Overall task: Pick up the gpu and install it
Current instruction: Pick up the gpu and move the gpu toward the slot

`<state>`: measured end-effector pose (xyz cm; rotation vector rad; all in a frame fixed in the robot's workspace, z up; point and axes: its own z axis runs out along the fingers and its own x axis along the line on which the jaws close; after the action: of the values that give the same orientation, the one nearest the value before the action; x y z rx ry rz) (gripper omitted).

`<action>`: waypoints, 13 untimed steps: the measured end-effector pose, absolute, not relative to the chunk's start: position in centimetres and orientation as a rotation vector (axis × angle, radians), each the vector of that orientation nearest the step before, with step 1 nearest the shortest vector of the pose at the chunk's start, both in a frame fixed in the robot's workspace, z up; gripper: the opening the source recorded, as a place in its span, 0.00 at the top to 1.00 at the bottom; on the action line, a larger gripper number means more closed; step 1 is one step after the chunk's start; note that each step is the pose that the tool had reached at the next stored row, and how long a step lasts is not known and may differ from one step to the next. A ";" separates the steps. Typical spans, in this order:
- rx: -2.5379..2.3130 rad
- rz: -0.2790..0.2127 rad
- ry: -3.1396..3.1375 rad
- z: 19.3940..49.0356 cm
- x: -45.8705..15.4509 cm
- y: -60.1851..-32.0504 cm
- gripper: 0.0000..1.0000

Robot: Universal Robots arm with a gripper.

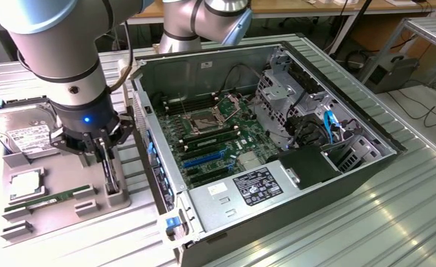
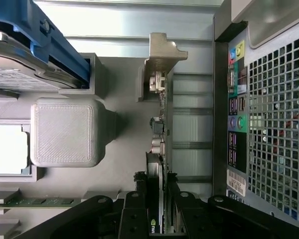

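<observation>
Now the gpu [image 1: 111, 173] stands on its thin edge in a gray tray [image 1: 54, 219], at the lower left of the exterior view, just beside the open case [image 1: 366, 167]. It likely stands up like that so the gripper [image 1: 104, 158] can pinch its two flat sides from above. The fingers [image 2: 138, 204] press on the gpu, one on each side, so the gripper is closed on it. The gpu sits low in the tray, not lifted out. Its bottom edge is hidden in the tray, and edge-on its fan is hard to see.
</observation>
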<state>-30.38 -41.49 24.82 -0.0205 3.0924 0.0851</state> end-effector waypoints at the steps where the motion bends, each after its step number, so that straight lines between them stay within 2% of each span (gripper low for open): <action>1: -0.021 0.085 3.092 24.9 -30.4 -41.5 0.74; 13: -0.021 0.087 3.092 28.6 -30.3 -41.6 0.74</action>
<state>-30.35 -41.58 28.57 -0.0208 3.0924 0.0871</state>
